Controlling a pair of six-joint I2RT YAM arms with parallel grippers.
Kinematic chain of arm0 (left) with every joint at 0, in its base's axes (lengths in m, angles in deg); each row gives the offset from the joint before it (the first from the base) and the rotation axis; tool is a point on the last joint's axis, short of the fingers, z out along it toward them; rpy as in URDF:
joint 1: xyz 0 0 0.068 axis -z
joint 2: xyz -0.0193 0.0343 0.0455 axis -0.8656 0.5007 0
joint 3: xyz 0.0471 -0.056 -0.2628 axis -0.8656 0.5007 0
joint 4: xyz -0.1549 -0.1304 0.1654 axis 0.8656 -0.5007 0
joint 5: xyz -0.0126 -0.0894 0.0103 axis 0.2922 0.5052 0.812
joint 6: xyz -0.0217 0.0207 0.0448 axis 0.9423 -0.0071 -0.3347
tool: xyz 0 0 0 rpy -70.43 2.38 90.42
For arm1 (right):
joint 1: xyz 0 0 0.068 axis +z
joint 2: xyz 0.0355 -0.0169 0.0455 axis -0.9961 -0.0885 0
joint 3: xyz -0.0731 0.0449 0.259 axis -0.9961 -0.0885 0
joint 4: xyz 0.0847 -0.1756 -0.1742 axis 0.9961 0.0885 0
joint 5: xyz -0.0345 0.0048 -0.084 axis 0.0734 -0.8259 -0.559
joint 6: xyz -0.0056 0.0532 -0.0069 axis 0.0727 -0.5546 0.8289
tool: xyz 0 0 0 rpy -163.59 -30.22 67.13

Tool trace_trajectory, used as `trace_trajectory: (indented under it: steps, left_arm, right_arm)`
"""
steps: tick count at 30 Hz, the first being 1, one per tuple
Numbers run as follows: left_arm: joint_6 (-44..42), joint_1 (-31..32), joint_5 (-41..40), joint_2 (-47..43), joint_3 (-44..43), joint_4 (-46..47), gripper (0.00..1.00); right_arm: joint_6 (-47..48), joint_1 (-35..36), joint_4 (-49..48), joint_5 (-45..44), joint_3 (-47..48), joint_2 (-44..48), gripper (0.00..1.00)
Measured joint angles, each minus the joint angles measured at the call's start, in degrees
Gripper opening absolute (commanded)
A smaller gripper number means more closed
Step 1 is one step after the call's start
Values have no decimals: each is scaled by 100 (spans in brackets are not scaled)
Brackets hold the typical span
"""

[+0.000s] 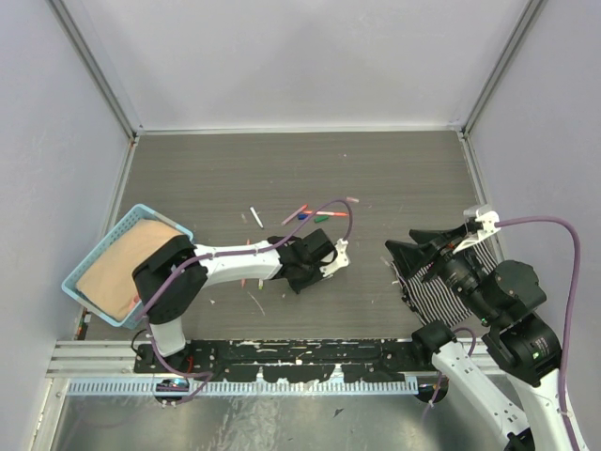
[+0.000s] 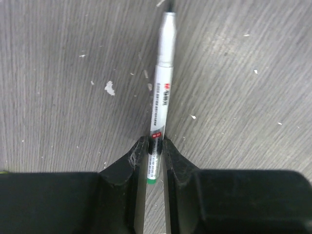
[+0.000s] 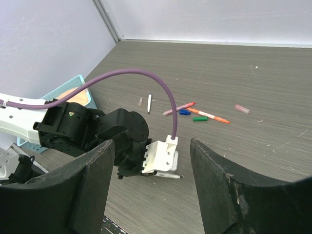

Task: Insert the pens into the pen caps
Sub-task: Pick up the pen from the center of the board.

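My left gripper (image 2: 156, 146) is shut on a white-barrelled pen (image 2: 161, 87). It grips near the pen's green end, and the dark tip points away, low over the table. The pen also shows under the left gripper (image 3: 146, 168) in the right wrist view (image 3: 171, 175). Beyond it lie a white pen (image 1: 256, 217), a pink pen (image 3: 178, 108), a blue cap (image 3: 184, 112), a green cap (image 3: 200, 118), an orange-ended pen (image 3: 209, 115) and a pink cap (image 3: 242, 108). My right gripper (image 3: 151, 144) is open and empty, raised to the right of the left one (image 1: 324, 258).
A light blue basket (image 1: 105, 246) with a tan pad sits tilted at the left edge. A striped black-and-white cloth (image 1: 451, 277) lies under my right arm. Grey walls close in the table on three sides.
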Motion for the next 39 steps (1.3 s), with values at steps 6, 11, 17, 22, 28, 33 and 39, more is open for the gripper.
trace_trajectory:
  steps: [6, 11, 17, 22, 28, 33, 39]
  left_arm:
    - [516, 0, -492, -13, 24, -4, 24]
    - [957, 0, -846, -70, 101, -9, 43]
    - [1226, 0, -990, -146, 186, 15, 45]
    - [1307, 2, -1003, -155, 223, 72, 32]
    - [1325, 4, -1016, -155, 251, 125, 25]
    - [1322, 4, -1047, -181, 291, 166, 19]
    - [1346, 4, -1097, -348, 470, 184, 14]
  right_arm:
    - [-59, 0, 7, -212, 0, 0, 68]
    - [-162, 0, 136, -511, 0, 0, 68]
    - [-212, 0, 229, -669, 0, -4, 68]
    - [-234, 0, 245, -706, 0, -87, 67]
    - [-363, 0, 258, -822, -17, -151, 68]
    - [-612, 0, 258, -1064, -129, -151, 68]
    - [-1145, 0, 247, -1290, -472, -153, 68]
